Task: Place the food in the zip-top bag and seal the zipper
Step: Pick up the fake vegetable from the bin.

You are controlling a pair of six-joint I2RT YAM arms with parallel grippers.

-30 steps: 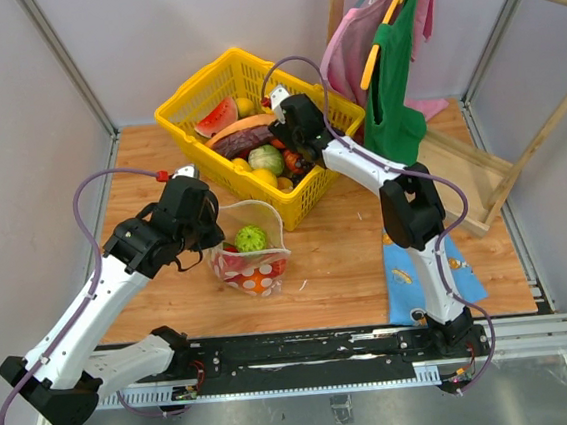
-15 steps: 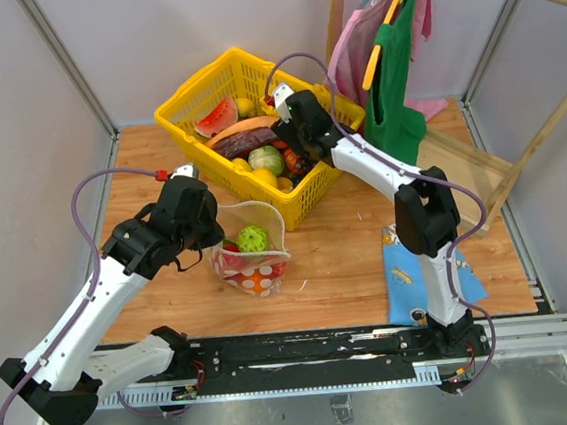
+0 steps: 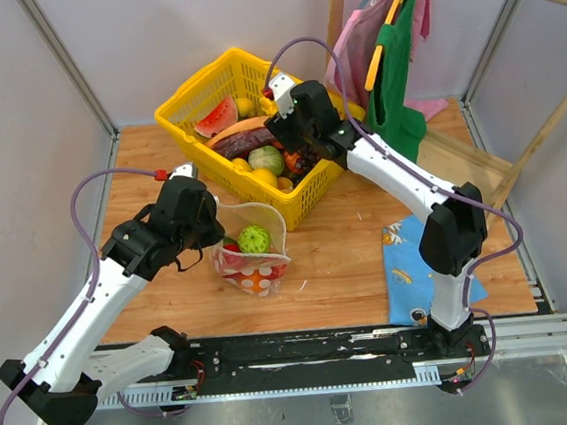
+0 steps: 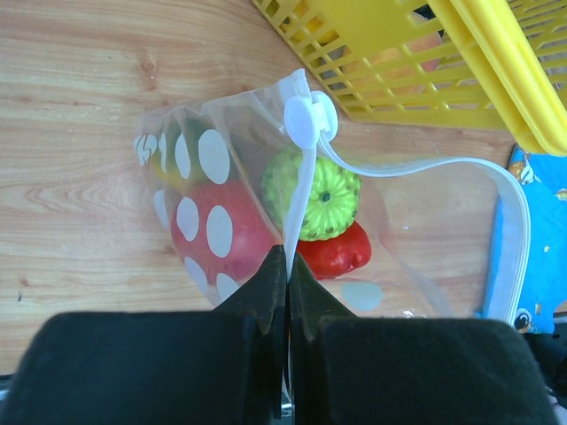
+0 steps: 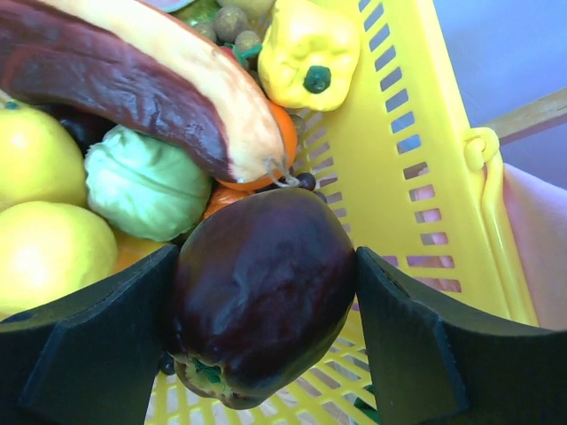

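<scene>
The zip-top bag [image 3: 253, 266] stands open on the wooden table in front of the yellow basket. It holds a green-yellow fruit [image 4: 321, 193], a red piece [image 4: 332, 252] and a red-orange one behind the dots. My left gripper [image 3: 214, 241] is shut on the zipper [image 4: 299, 190] at the bag's near rim, next to its white slider [image 4: 310, 119]. My right gripper [image 3: 303, 155] is over the basket's right side, shut on a dark purple pepper [image 5: 261, 292] that is held between both fingers above the other food.
The yellow mesh basket [image 3: 192, 101] holds a watermelon slice [image 3: 216, 114], a long purple-orange piece [image 5: 133, 80], a green cabbage [image 5: 146, 186], lemons [image 5: 44, 248] and a yellow pepper [image 5: 308, 49]. A blue cloth [image 3: 409, 261] lies at right. Clothes hang on a wooden rack [image 3: 391, 72].
My right arm's elbow has swung out to the right and the gripper has risen over the basket. The left arm and the bag have not moved.
</scene>
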